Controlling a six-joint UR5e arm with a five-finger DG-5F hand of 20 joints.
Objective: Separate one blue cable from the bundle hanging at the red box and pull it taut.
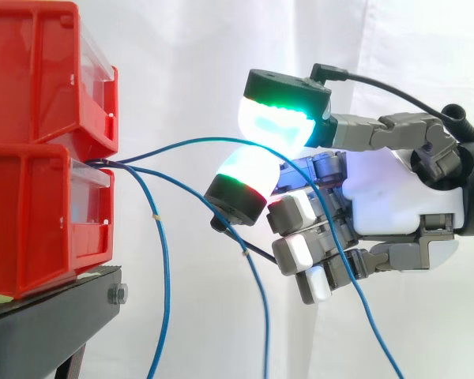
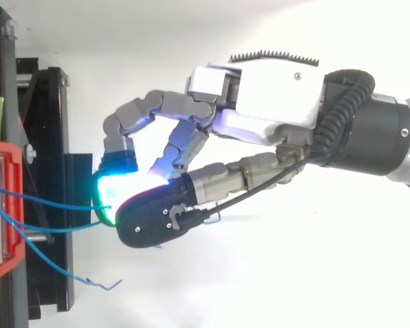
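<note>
Several thin blue cables leave the gap between two stacked red boxes [image 1: 31,221] at the left. One blue cable [image 1: 182,144] arcs up and right in a loose curve to my hand [image 1: 387,197]. There it passes between the green-glowing thumb pad [image 1: 280,118] and a white-glowing fingertip [image 1: 245,178], which pinch it. Past the pinch it drops to the lower right. The other cables [image 1: 164,260] hang down freely below the boxes. In the top view the hand [image 2: 273,89] reaches left and the cable [image 2: 48,200] runs from the red box [image 2: 0,205] to the glowing pads.
The boxes stand on a black stand [image 1: 47,324], also seen from above [image 2: 51,137]. A loose blue cable end [image 2: 89,280] sticks out past the stand's edge. A white curtain lies behind everything.
</note>
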